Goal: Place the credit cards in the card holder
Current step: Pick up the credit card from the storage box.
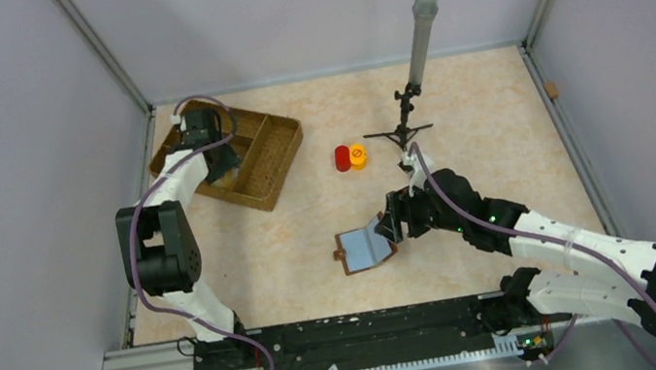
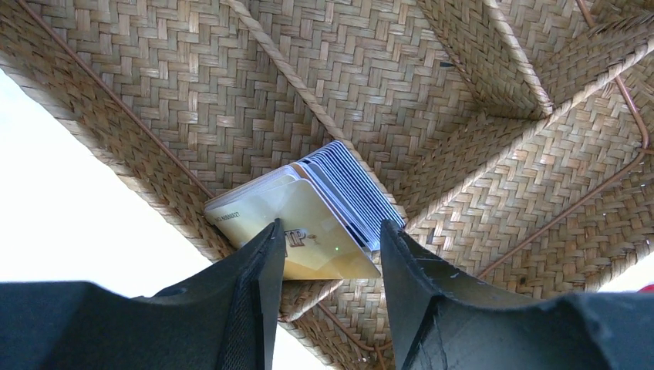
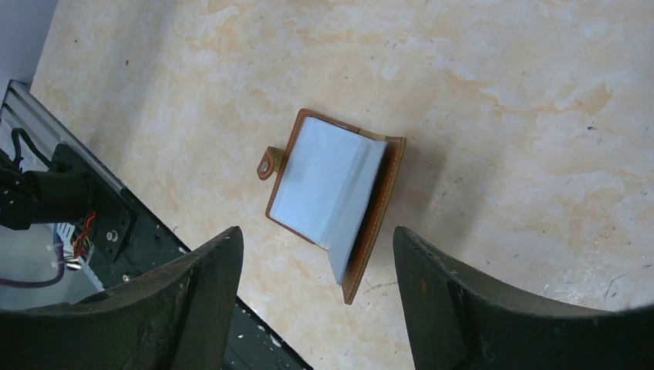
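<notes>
Two spread-fingered grippers: left gripper (image 2: 329,235) straddles credit cards (image 2: 308,220) (lower edges hidden), right gripper (image 3: 316,235) over card holder (image 3: 328,185).

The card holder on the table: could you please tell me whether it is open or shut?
Open. The card holder lies spread, pale inner sleeves facing up, clasp tab unfastened at its side.

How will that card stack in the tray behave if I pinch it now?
The cards are fanned, so they are probably loose and likely to slide apart rather than lift as one. Their glossy faces look slippery. They lean against a wall of the tray, which may brace them against a push.
</notes>
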Action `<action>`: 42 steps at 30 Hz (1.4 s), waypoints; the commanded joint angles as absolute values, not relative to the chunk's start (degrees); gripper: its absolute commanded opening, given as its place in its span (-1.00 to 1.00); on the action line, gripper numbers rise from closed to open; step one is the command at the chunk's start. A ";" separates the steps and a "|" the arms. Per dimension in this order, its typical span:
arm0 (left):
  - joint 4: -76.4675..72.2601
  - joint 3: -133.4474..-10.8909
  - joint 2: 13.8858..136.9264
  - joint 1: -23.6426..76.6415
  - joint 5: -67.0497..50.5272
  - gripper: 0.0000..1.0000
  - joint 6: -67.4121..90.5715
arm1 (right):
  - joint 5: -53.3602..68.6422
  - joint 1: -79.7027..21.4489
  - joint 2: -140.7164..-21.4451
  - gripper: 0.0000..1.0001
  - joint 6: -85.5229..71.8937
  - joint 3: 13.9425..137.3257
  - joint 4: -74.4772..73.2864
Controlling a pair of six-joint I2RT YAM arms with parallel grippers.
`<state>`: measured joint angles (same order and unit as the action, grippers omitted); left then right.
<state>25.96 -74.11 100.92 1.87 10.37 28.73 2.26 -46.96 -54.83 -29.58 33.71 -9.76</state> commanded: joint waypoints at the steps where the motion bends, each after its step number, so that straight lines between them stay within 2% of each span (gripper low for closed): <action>1: 23.13 -76.51 100.73 1.92 7.55 0.02 27.64 | 3.32 -46.41 -55.45 0.40 -29.13 33.84 -7.60; 18: 22.67 -76.55 99.11 1.98 7.42 -0.16 26.24 | 4.36 -46.35 -56.17 0.40 -29.18 33.84 -7.26; 21: 22.65 -76.53 98.66 1.93 7.54 -0.25 26.02 | 4.50 -46.23 -56.16 0.40 -29.24 33.93 -7.29; 27: 22.60 -75.92 97.48 1.93 7.75 -0.23 26.02 | 4.75 -46.23 -56.17 0.40 -29.27 34.05 -7.26; 35: 22.79 -75.93 97.53 1.98 7.10 -0.01 25.84 | 5.02 -46.24 -56.14 0.40 -29.35 33.92 -7.09; 42: 23.99 -76.25 98.03 1.94 9.57 -0.05 25.67 | 5.10 -46.26 -56.07 0.40 -29.43 33.62 -7.10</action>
<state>24.64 -74.61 99.88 1.93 7.88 26.46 4.49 -46.70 -56.05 -29.61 33.71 -9.39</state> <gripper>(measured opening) 0.488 0.700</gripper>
